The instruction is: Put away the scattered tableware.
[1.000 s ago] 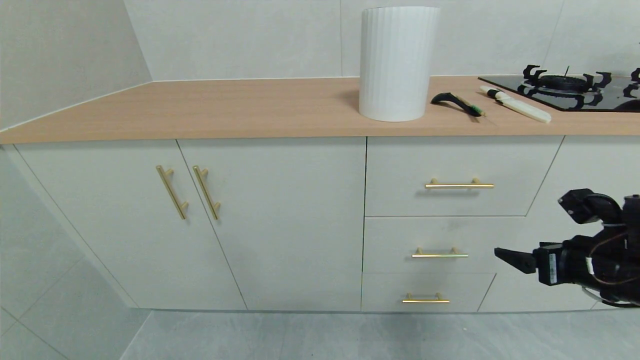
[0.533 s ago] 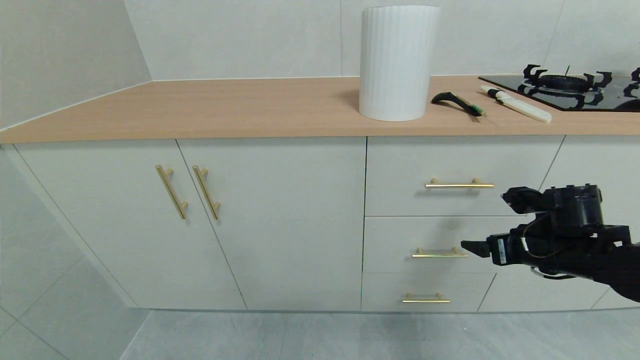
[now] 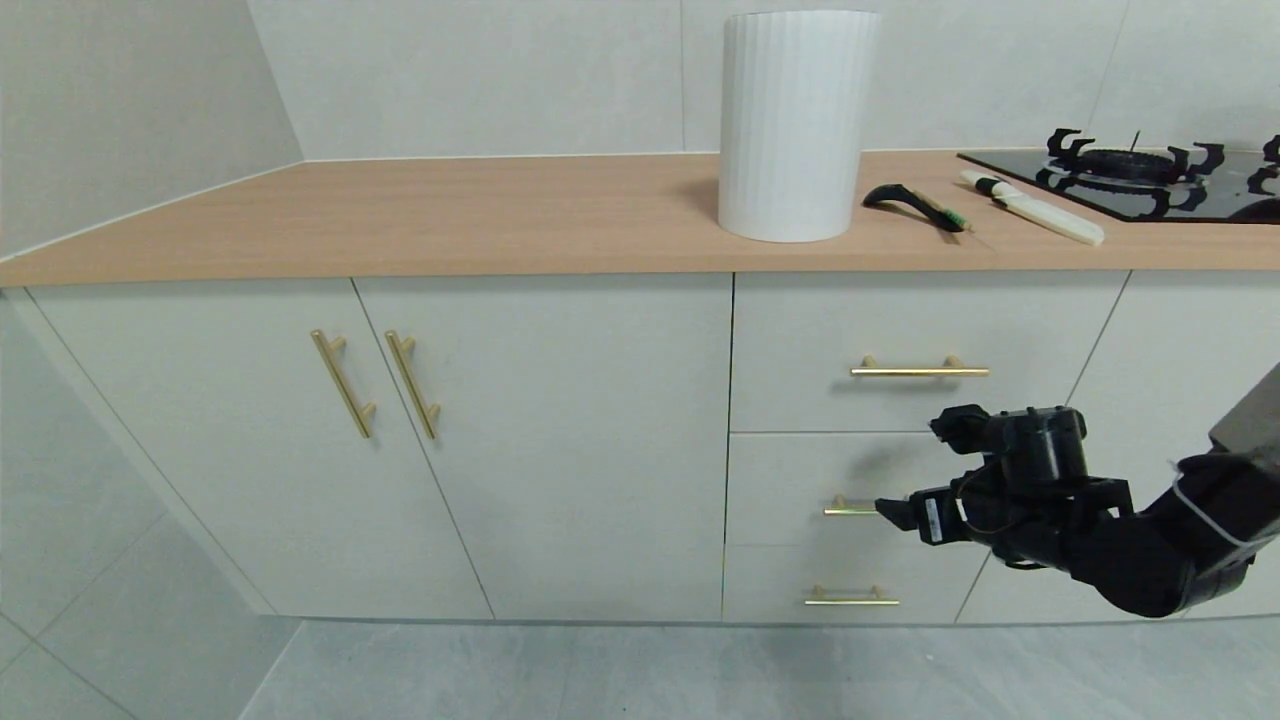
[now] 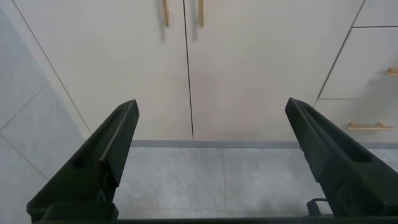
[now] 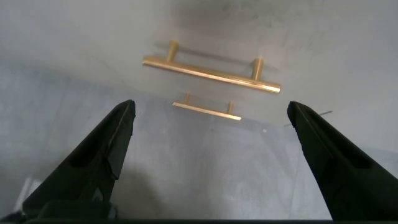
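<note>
Eyes on the black two-fingered right gripper (image 3: pixel 912 468): spread wide, nothing held, lower fingertip just short of the slim brass bar handle of the middle drawer (image 3: pixel 850 510). Looks like a drawer-opening step, judging by the lie of things. Bar not yet enclosed, so no closing yet.

Best line from here: square up to the drawer front, straddle the bar between its two posts, clamp firmly, then pull straight out with no twist. Steer clear of the brass handle of the bottom drawer (image 3: pixel 851 600) just below.

Up on the long wooden countertop (image 3: pixel 450 215), beside the tall white ribbed cylinder (image 3: pixel 790 125): the black curved-handled utensil (image 3: pixel 905 200) and the cream-white knife (image 3: pixel 1040 215), both well apart from the gripper.

Over to the black left gripper (image 4: pixel 211 118): equally wide, equally empty, aimed roughly level at the lower part of the pale cabinet doors (image 4: pixel 249 62).
</note>
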You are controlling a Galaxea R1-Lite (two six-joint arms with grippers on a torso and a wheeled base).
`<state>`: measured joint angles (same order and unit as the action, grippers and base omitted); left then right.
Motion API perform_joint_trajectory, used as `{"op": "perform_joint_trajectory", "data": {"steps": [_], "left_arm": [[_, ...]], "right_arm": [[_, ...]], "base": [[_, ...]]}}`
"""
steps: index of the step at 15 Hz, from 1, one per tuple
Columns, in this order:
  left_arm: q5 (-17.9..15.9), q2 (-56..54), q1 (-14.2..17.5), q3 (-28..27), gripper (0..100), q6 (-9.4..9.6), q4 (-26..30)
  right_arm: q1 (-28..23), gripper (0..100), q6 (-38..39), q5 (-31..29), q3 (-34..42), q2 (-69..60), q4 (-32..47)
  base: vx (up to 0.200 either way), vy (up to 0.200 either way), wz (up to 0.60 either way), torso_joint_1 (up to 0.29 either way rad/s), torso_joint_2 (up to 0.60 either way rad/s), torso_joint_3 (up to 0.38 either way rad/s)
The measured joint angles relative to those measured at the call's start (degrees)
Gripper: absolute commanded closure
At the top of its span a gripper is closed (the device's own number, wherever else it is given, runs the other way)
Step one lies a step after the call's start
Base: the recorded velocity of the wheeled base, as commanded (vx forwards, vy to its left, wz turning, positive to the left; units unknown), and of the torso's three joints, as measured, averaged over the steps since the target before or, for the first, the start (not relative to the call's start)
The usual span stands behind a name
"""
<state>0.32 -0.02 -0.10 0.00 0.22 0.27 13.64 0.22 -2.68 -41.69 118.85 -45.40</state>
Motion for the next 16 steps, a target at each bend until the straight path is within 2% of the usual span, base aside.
{"op": "perform_joint_trajectory", "data": {"steps": [4, 8, 16], "left_arm": [[0.0, 0.0, 0.0, 0.0, 0, -0.04, 0.0], [0.0, 0.0, 0.0, 0.0, 0, 0.00, 0.0], [0.0, 0.0, 0.0, 0.0, 0, -0.01, 0.0]], "right_arm": [[-0.2, 0, 1.9, -0.7, -0.9, 4.3, -2.7], [-1.0, 0, 2.4, -3.5, -2.5, 9.8, -11.0], [-2.2, 0, 2.6, -6.9, -8.8, 17.3, -13.1]], "base": [[0.000, 0.000, 0.00, 0.000, 0.00, 0.000], [0.000, 0.000, 0.00, 0.000, 0.00, 0.000], [0.000, 0.000, 0.00, 0.000, 0.00, 0.000]]}}
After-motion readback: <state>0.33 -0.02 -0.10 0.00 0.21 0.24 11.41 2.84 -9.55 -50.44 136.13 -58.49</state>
